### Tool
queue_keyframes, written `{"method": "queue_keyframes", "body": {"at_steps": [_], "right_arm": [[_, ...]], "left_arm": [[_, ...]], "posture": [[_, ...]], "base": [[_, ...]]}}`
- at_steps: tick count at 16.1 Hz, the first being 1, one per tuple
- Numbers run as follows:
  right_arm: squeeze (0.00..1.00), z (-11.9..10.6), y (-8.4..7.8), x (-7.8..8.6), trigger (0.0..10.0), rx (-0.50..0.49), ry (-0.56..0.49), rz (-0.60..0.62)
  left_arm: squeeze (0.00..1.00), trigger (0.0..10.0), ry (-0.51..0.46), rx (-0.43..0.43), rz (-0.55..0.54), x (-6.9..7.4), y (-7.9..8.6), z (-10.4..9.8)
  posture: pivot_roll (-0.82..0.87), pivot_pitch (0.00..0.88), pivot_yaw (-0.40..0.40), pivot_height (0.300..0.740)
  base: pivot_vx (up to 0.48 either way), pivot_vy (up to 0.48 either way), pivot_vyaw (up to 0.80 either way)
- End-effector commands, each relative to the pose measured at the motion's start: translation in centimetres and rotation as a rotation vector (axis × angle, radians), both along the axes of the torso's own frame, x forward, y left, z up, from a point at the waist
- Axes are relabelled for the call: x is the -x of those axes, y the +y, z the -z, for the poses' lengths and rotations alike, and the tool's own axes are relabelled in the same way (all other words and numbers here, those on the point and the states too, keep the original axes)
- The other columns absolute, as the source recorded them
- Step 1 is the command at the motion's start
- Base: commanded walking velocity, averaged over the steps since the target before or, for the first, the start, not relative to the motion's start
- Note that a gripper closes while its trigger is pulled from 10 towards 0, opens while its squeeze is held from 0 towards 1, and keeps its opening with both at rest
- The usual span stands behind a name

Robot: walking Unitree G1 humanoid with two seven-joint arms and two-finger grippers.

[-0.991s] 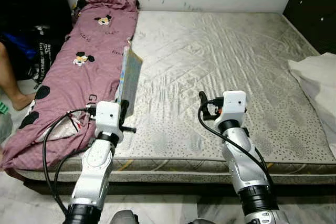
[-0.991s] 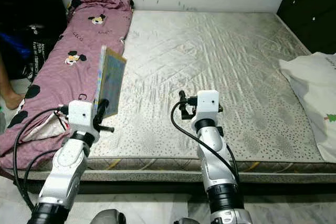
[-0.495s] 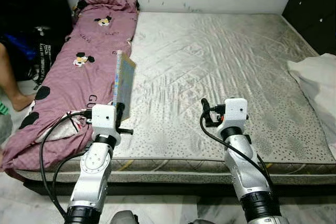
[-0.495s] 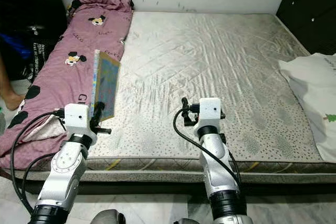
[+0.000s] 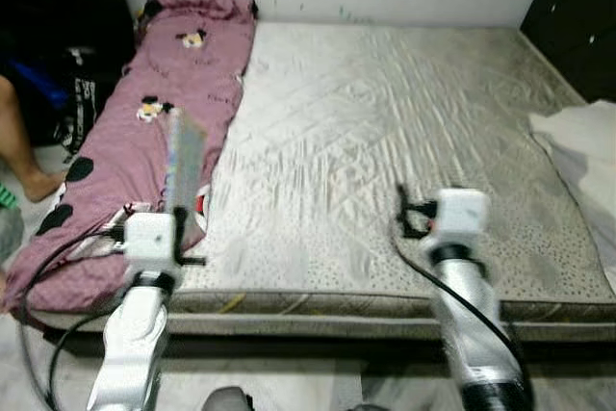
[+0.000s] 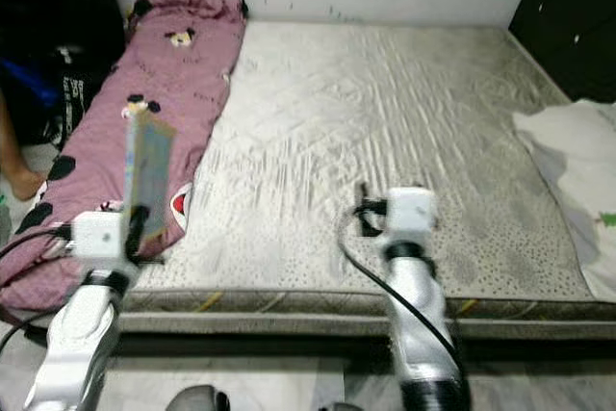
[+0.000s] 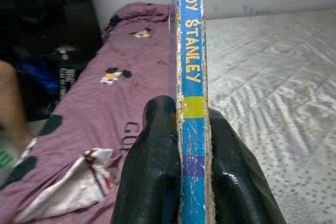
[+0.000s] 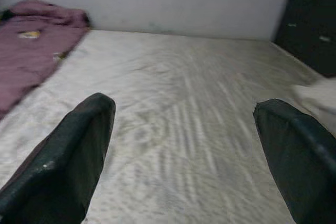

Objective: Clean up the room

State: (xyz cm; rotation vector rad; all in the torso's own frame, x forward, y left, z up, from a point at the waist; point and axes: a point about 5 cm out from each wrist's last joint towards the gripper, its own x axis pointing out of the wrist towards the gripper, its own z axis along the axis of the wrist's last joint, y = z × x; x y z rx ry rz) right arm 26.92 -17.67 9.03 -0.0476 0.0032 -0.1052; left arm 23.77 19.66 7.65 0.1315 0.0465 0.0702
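Left gripper [image 7: 191,182] clamped on a thin blue book [image 7: 191,77], spine reading "ANDY STANLEY", held upright on edge above the near left part of the grey mattress [image 5: 385,113], just over the purple cartoon-print blanket [image 5: 164,113] lying along the mattress's left side. Right gripper [image 8: 184,145] spread wide with nothing between its fingers [image 8: 68,156], hovering over the mattress's near edge toward its right half. White cloth [image 5: 582,141] draped at the mattress's right edge; a person's leg [image 5: 14,141] on the floor off the mattress's left side.

person's leg [image 5: 17,141] beside mattress [image 5: 385,122]
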Motion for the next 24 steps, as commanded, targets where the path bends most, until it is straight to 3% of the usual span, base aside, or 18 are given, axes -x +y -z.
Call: {"method": "queue_keyframes", "body": {"at_steps": [1,5,11,24], "right_arm": [[0.0,-0.6,-0.7,0.5,10.0,-0.009,-0.009,0.026],[0.0,-0.8,-0.5,1.9,10.0,-0.012,0.011,0.007],[0.0,-0.7,-0.3,2.1,10.0,-0.029,0.054,0.001],[0.0,-0.7,-0.3,1.7,10.0,-0.021,0.078,-0.022]], "left_arm": [[0.0,10.0,-0.048,-0.007,-0.018,0.3,0.4,-1.3],[0.0,10.0,-0.051,-0.009,0.014,1.0,-0.2,-1.5],[0.0,10.0,-0.029,0.002,0.038,0.9,-0.8,-1.6],[0.0,10.0,-0.015,0.02,0.043,0.5,-1.1,-1.4]], "posture": [[0.04,0.0,-0.017,0.74],[0.03,0.0,-0.013,0.74],[0.03,0.0,-0.011,0.74],[0.02,0.0,-0.019,0.74]], "base": [[0.0,0.0,0.0],[0.0,0.0,0.0],[0.0,0.0,-0.52],[0.0,-0.261,0.0]]}}
